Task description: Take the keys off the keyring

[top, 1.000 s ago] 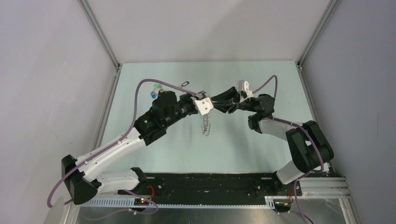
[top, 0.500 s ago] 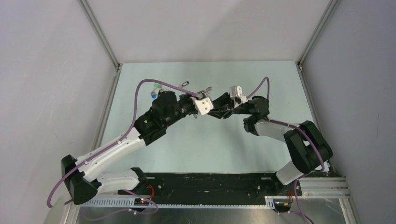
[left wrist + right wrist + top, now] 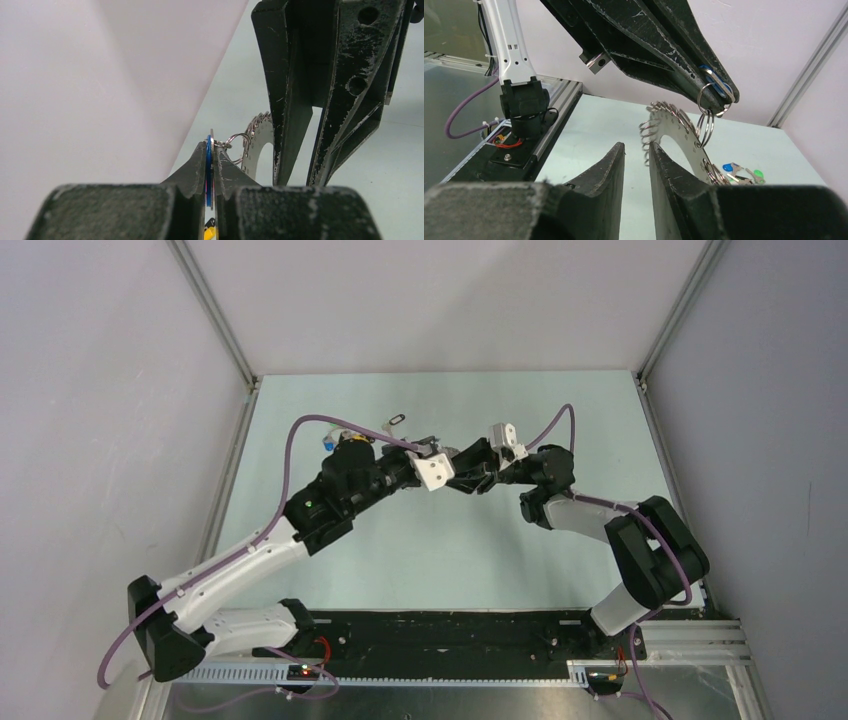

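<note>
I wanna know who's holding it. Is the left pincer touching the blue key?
Touching. The left wrist view shows the left pincer shut, clamping the blue key from both sides with no gap.

Keyring (image 3: 676,135) hangs below the key (image 3: 208,175) pinched in left gripper (image 3: 213,150), right gripper (image 3: 636,150) just beside it to the right, loose keys (image 3: 741,174) on table (image 3: 599,125) behind them.

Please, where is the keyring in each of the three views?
Top external: hidden where the left claw meets the right claw.
Left wrist: keyring right of centre, beyond the left claw.
Right wrist: centre, below the left claw's tip.
Shared landmark: left claw pinching a blue key.
</note>
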Controlling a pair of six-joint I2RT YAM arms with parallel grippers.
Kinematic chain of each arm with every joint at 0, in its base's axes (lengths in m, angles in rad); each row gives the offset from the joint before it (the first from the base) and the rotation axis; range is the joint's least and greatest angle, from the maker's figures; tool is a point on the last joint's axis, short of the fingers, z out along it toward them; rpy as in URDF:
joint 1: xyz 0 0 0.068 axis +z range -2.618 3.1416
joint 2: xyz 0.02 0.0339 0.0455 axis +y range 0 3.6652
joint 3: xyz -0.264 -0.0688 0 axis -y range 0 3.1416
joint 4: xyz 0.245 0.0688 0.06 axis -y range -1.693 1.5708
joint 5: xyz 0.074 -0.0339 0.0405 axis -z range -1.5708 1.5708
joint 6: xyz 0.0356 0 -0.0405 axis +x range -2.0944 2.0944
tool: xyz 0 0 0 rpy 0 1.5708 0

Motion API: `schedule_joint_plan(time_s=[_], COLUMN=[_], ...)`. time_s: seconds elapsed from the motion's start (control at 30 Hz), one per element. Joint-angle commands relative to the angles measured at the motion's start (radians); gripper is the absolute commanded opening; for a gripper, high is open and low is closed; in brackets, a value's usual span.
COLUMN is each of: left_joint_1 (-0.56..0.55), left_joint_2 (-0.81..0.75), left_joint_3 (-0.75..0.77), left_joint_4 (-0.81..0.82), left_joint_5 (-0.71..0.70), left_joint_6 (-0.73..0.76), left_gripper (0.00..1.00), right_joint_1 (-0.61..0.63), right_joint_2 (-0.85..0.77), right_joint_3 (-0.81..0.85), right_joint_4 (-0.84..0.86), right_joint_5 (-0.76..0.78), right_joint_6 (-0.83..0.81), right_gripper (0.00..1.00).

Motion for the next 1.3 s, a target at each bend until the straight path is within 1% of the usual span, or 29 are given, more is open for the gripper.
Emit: schedule_joint_plan(time_s=[0.0,0.23,0.33,0.43,0.7,0.9,1.03,1.07,1.1,1.13,1.17,1.2,1.27], left_joint_1=[-0.005,-0.006,-0.007,-0.007,-0.006,-0.005,-0.005,-0.005,-0.005,-0.005,-0.005,-0.005,-0.005], left_joint_2=[-0.047,-0.05,-0.051,-0.052,-0.042,-0.05,-0.078,-0.092,-0.099,-0.111,-0.116,-0.124,-0.131], left_joint_3=[-0.013,-0.018,-0.017,-0.018,0.003,-0.002,-0.037,-0.052,-0.059,-0.07,-0.075,-0.083,-0.091], left_joint_4=[0.068,0.068,0.068,0.069,0.07,0.078,0.093,0.096,0.099,0.103,0.104,0.104,0.104], left_joint_5=[0.014,0.015,0.014,0.023,0.014,0.001,0.024,0.034,0.039,0.05,0.053,0.059,0.068], left_joint_6=[0.026,0.034,0.033,0.025,-0.059,-0.108,-0.104,-0.102,-0.101,-0.1,-0.096,-0.094,-0.084], left_gripper=[0.08,0.07,0.01,0.0,0.0,0.0,0.0,0.0,0.0,0.0,0.0,0.0,0.0], right_joint_1=[-0.008,-0.034,-0.059,-0.085,-0.117,-0.126,-0.126,-0.125,-0.122,-0.116,-0.111,-0.101,-0.08], right_joint_2=[-0.016,-0.061,-0.085,-0.116,-0.129,-0.138,-0.176,-0.197,-0.21,-0.239,-0.266,-0.28,-0.31], right_joint_3=[0.033,0.026,0.018,0.011,0.01,0.01,0.02,0.024,0.035,0.047,0.054,0.068,0.075], right_joint_4=[0.048,0.048,0.049,0.048,0.049,0.007,-0.153,-0.241,-0.288,-0.39,-0.442,-0.539,-0.635], right_joint_5=[0.0,-0.011,-0.017,-0.015,0.022,0.068,0.132,0.146,0.18,0.226,0.249,0.288,0.334], right_joint_6=[0.004,0.025,0.035,0.048,0.057,0.053,0.021,0.01,-0.016,-0.043,-0.054,-0.085,-0.13], right_gripper=[0.29,0.28,0.28,0.28,0.28,0.32,0.36,0.35,0.35,0.34,0.34,0.35,0.35])
